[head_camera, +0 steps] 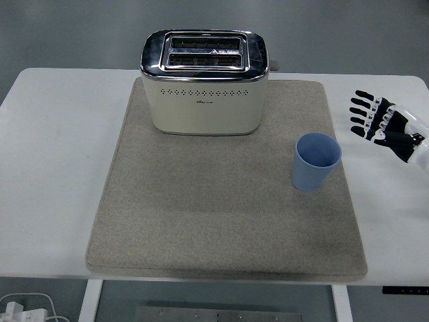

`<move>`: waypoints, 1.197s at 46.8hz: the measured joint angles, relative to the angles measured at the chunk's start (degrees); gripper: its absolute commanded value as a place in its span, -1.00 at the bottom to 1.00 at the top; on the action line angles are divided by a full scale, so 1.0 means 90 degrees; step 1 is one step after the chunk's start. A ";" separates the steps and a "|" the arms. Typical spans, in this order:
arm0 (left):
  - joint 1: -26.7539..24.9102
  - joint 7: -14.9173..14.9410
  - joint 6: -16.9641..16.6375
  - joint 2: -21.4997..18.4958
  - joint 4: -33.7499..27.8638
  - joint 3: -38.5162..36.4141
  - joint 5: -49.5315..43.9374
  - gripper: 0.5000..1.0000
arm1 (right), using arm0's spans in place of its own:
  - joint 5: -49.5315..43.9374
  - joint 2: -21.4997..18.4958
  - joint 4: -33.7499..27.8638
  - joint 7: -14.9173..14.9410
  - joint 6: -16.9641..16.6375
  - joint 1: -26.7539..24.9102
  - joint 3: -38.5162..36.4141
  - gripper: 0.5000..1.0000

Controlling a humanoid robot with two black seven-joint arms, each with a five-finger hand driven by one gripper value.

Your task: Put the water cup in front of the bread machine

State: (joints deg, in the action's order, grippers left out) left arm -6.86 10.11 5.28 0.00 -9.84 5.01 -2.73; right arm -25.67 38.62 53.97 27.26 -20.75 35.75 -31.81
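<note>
A light blue cup stands upright and empty on the right part of the grey mat. The cream and chrome toaster sits at the mat's far edge, left of and behind the cup. My right hand hovers over the bare table to the right of the cup, its fingers spread and pointing left toward it, a short gap away and holding nothing. My left arm does not show.
The white table extends left and right of the mat. A white power strip with cables lies on the floor below the table's near left corner.
</note>
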 measured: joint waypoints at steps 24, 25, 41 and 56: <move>-0.0007 0.0000 0.0000 0.0000 -0.0007 0.0000 0.0001 1.00 | -0.0213 0.0495 0.0119 0.0665 -0.0328 -0.0439 0.0009 0.71; -0.0009 0.0000 0.0000 0.0000 -0.0009 0.0000 0.0001 1.00 | -0.0222 0.0522 0.0161 0.0711 -0.0329 -0.0472 0.0009 0.71; -0.0009 0.0000 0.0000 0.0000 -0.0010 0.0000 0.0002 1.00 | -0.0826 0.0841 0.0593 0.0862 -0.0232 -0.1070 0.0005 0.71; -0.0008 0.0000 0.0005 0.0000 -0.0029 0.0000 0.0009 1.00 | -0.1074 0.0830 0.0923 0.0862 0.0309 -0.1297 0.0002 0.71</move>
State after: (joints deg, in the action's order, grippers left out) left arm -6.94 10.11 5.32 0.00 -10.10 5.01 -2.66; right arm -35.33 46.10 62.28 35.01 -17.97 24.08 -31.80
